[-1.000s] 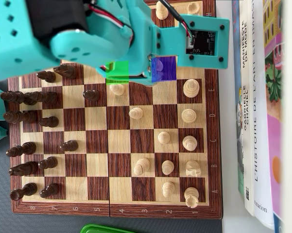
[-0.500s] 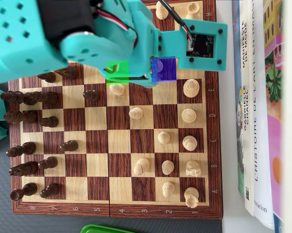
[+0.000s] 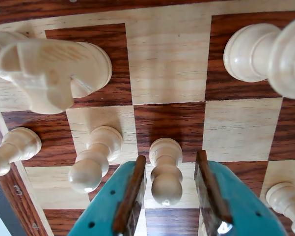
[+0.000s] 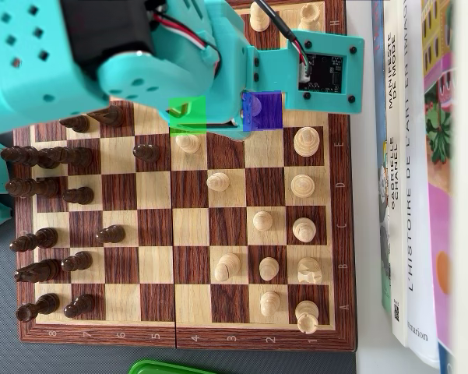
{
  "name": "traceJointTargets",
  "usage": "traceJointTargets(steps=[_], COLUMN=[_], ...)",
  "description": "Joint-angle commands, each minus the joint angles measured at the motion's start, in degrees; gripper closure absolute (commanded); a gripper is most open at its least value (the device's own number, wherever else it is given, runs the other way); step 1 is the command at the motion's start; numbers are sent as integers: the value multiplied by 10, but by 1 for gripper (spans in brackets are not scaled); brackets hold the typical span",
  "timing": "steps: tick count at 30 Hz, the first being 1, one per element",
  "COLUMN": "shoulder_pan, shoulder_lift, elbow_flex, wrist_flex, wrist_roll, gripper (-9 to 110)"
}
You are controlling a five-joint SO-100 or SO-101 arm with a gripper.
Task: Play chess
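Your chessboard (image 4: 191, 226) fills the middle of the overhead view: dark pieces (image 4: 47, 187) down its left columns, light pieces (image 4: 284, 234) on the right, and the teal arm (image 4: 101, 54) covering the upper left corner, with books (image 4: 420, 171) standing along the right edge. In the wrist view you find a light knight (image 3: 49, 69) at upper left and a light pawn (image 3: 94, 158) left of centre. The fingers (image 3: 132, 194) are spread at bottom centre with another light pawn (image 3: 165, 169) upright between them, and you cannot tell whether either pad touches it.
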State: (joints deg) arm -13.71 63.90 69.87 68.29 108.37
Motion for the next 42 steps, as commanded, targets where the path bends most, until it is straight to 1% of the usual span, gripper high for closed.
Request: traceJointTargets(steps=[1, 6, 12, 22, 29, 35, 42], shoulder_pan=[4, 4, 4, 4, 4, 2, 4], shoulder_lift=[8, 8, 8, 12, 69, 106, 184], elbow_flex=[-25, -25, -25, -26, -14, 23, 121], wrist_flex=[-4, -4, -5, -5, -1, -1, -7], wrist_roll=[5, 5, 5, 5, 4, 4, 7], gripper=[86, 87, 93, 93, 93, 93, 93])
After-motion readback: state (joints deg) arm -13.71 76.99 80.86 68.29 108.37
